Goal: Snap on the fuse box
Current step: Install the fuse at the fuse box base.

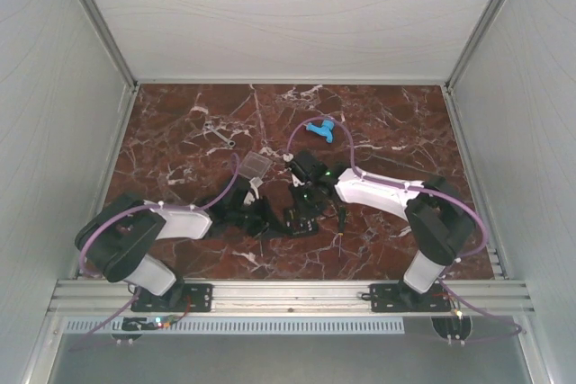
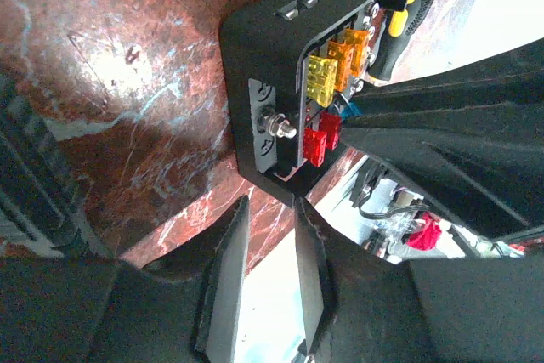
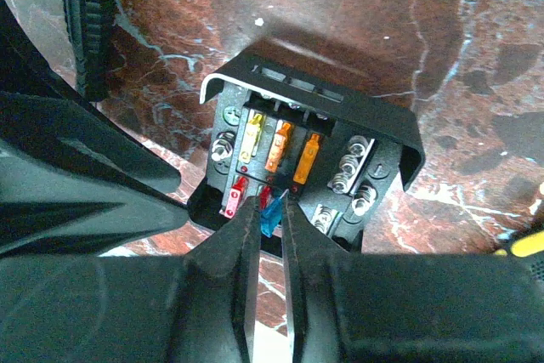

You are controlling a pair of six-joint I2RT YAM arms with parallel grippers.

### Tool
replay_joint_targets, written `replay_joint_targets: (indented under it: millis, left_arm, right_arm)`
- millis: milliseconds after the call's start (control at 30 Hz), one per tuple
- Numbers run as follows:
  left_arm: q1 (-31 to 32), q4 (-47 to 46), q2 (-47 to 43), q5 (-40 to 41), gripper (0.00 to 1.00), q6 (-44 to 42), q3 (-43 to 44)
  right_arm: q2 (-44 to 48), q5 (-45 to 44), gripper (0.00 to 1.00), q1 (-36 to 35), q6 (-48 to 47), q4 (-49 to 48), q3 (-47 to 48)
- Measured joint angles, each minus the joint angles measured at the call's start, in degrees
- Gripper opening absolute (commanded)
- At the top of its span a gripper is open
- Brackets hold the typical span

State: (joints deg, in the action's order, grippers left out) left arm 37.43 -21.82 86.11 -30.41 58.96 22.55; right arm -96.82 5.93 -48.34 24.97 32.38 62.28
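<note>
Fuse box (image 3: pixel 340 138) sits uncovered on the red marble table (image 1: pixel 405 132), near the middle and between my two arms. Its yellow, orange and red fuses stand exposed in their rows. My right gripper (image 3: pixel 269 206) is clamped on a blue fuse (image 3: pixel 272 220) at the near row of the tray. My left gripper (image 2: pixel 270 210) has its fingers set close together at the box's corner, and I cannot tell whether they pinch its edge or only stand by it. The clear lid (image 1: pixel 255 165) lies flat on the marble beyond the left arm, apart from the box.

The main risk, as I judge it, is that blue fuse. If it stays proud of its slot or goes in crooked, the lid will ride on it and the catches will not close. If the right claw lifts while gripping it, the fuse may come out, or the light tray may be dragged along, since nothing clearly pins it down.

The lid is a second worry. It is thin, transparent and flat against the stone, so the fingers could skate over it or push it away. The two wrists are also crowded over one small tray, so a careless swing could knock one arm into the other. A yellow-and-black screwdriver handle (image 2: pixel 408 2) lies just beside the box's right edge and could foul the lid coming down.
</note>
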Motion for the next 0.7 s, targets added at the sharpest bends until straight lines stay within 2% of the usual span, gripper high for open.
replay_joint_targets:
  millis: [200, 300, 700]
  left_arm:
    - [0.22, -1.6, 0.26, 0.76, 0.28, 1.42, -0.17]
    - [0.35, -2.27, 0.42, 1.16, 0.28, 1.92, -0.22]
    - [0.83, -2.56, 0.83, 1.57, 0.29, 2.8, -0.28]
  right_arm:
    - [3.02, 1.46, 0.05, 2.38, -0.07, -0.13, -1.88]
    - [3.56, 1.7, 0.0, 2.89, -0.07, -0.44, -2.45]
    - [4.0, 3.37, 0.0, 3.48, -0.07, -1.7, -3.43]
